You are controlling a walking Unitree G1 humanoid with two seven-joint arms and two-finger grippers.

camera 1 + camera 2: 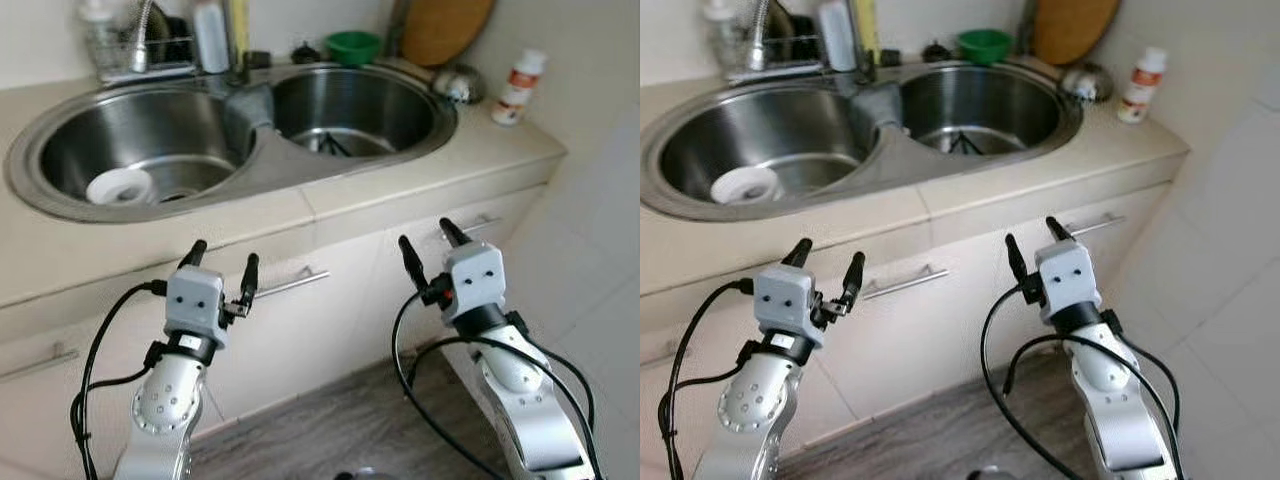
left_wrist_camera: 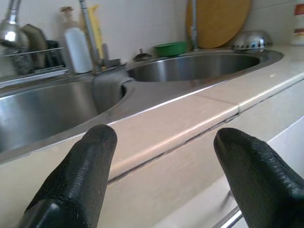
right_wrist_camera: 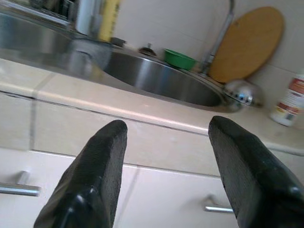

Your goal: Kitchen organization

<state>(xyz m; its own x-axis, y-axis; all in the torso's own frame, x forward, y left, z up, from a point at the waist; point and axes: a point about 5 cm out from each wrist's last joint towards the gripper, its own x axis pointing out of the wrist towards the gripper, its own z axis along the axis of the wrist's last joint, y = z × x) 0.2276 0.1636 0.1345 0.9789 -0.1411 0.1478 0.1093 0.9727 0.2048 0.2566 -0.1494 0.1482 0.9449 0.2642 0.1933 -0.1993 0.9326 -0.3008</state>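
Lower part of the frame: I've got both pincers raised in front of the cabinet doors, left pincer (image 1: pixel 222 266) and right pincer (image 1: pixel 428 247), each with fingers spread wide and nothing held. Above them runs the pale surface (image 1: pixel 420 180), then the double sink (image 1: pixel 265 140). A white bowl (image 1: pixel 122 186) lies flat in the left basin, up and left of my left pincer, so I judge that arm the nearer. Farther back, upper right, a white bottle (image 1: pixel 520 87) stands upright.

Bright daylight, soft shadows, slight blur
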